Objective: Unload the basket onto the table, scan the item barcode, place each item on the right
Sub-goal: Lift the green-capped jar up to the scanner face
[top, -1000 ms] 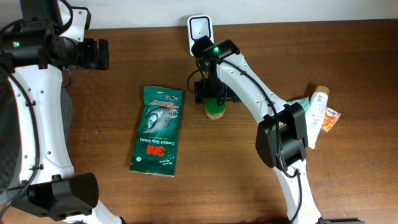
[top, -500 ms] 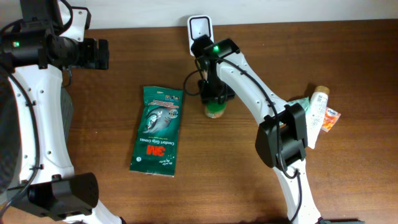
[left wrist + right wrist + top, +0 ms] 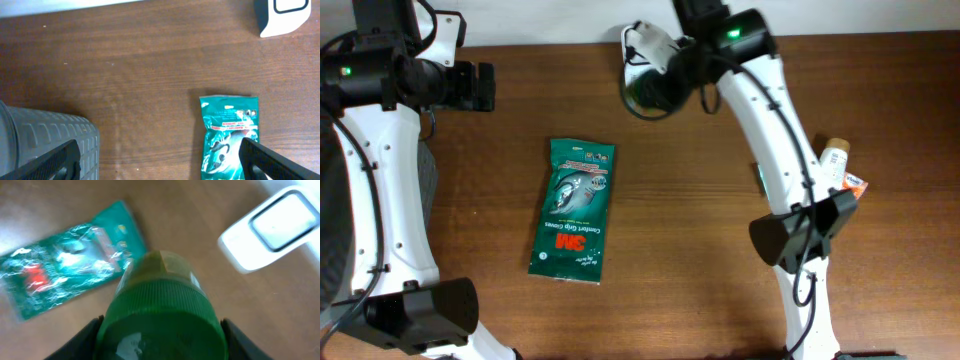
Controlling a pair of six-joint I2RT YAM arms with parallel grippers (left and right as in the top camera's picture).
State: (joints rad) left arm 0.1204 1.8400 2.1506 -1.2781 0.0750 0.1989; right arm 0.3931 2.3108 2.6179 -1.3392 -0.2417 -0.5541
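The jar [image 3: 160, 295], ribbed green lid over a yellowish body, is pinched at the lid by the right gripper [image 3: 160, 335] and held aloft near the white scanner [image 3: 272, 227]. The left gripper [image 3: 160, 162] stands spread wide.

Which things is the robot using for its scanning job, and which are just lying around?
For the job: green-lidded jar, held in the right claw; white scanner.
Just lying about: green glove packet; white tube; grey basket.
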